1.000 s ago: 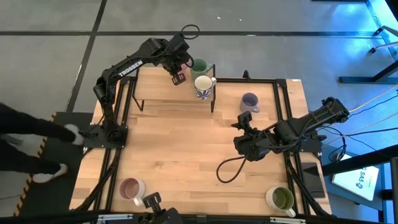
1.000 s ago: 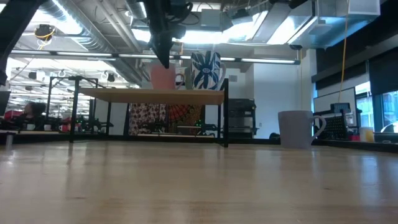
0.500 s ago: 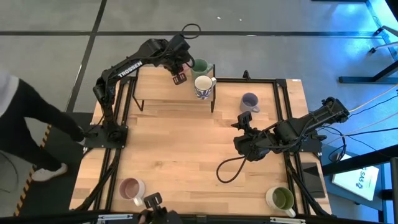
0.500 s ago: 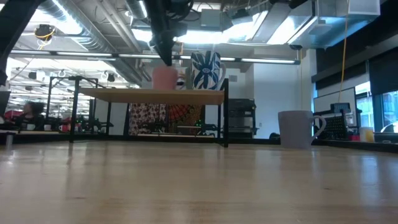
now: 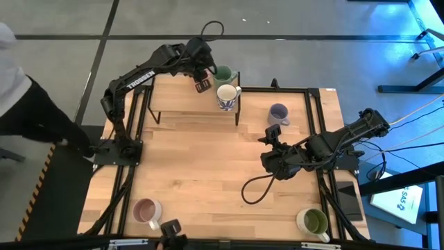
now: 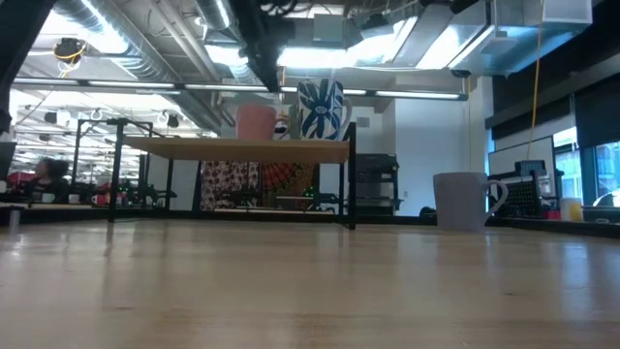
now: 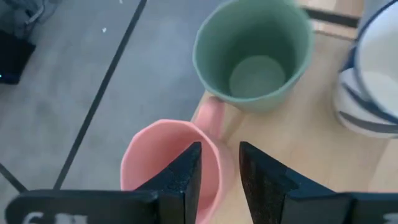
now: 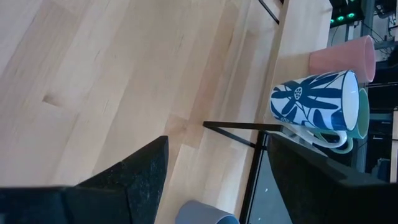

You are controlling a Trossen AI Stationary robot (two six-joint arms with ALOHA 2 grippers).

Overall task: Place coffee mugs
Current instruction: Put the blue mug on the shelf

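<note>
A raised wooden shelf (image 5: 187, 104) stands at the table's far edge. On it stand a pink mug (image 7: 163, 163), a soft green mug (image 7: 252, 53) and a white mug with blue pattern (image 5: 227, 96), all upright on their bases. My left gripper (image 7: 221, 177) hangs just above the pink mug's rim, open by a narrow gap. One finger is over the mug's hollow, the other outside its wall. In the low view its tip (image 6: 274, 82) is clear above the mug (image 6: 257, 121). My right gripper (image 5: 267, 161) waits open over the table's right half.
A lavender mug (image 5: 278, 113) stands on the table right of the shelf. A beige-pink mug (image 5: 146, 210) is at the near left, and a cream mug with an olive inside (image 5: 313, 221) at the near right. A black cable loop (image 5: 255, 189) hangs from my right arm above the table. A person (image 5: 28, 104) stands beyond the left edge.
My left gripper has risen from the pink mug's rim and drifted slightly toward the green mug. The pink mug stays upright on the shelf. A person has walked along the table's left side.
</note>
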